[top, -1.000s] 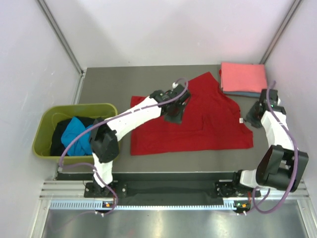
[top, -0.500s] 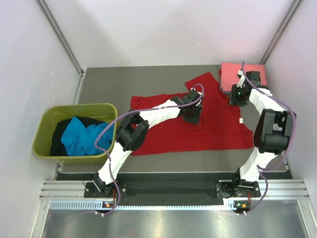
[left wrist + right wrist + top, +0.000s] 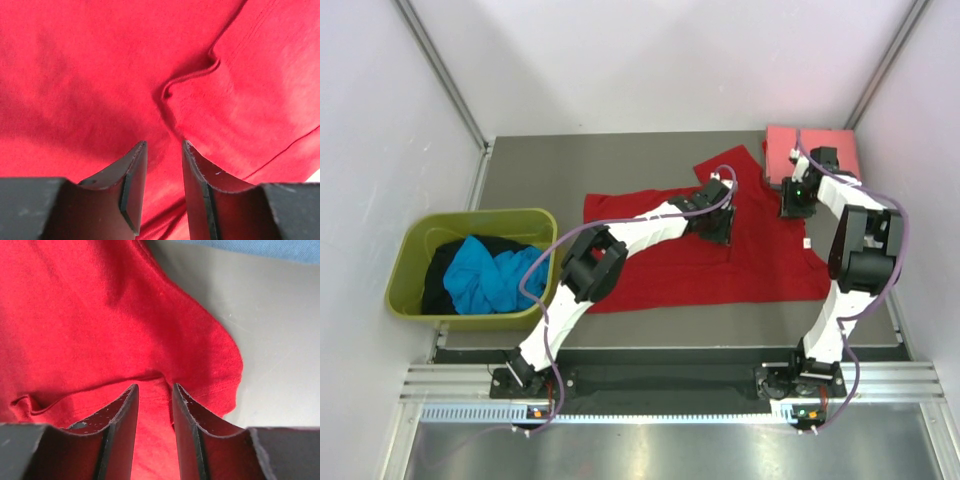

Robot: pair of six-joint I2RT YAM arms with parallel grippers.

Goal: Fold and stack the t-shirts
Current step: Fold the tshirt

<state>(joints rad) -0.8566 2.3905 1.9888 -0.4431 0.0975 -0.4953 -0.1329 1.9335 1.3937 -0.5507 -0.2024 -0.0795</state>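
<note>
Red t-shirt [image 3: 670,275] lies beneath left hand [image 3: 164,145] and right hand [image 3: 155,386], both part-open, gripping nothing.

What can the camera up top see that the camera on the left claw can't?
Only the top view shows the green tub holding a turquoise shirt and a black shirt. It also shows the folded salmon-pink shirt at the far right corner of the table, and the right claw. Only the left wrist view shows, up close, a small curled crease in the red shirt, with the left claw open just above the cloth. Both views show the red shirt.
</note>
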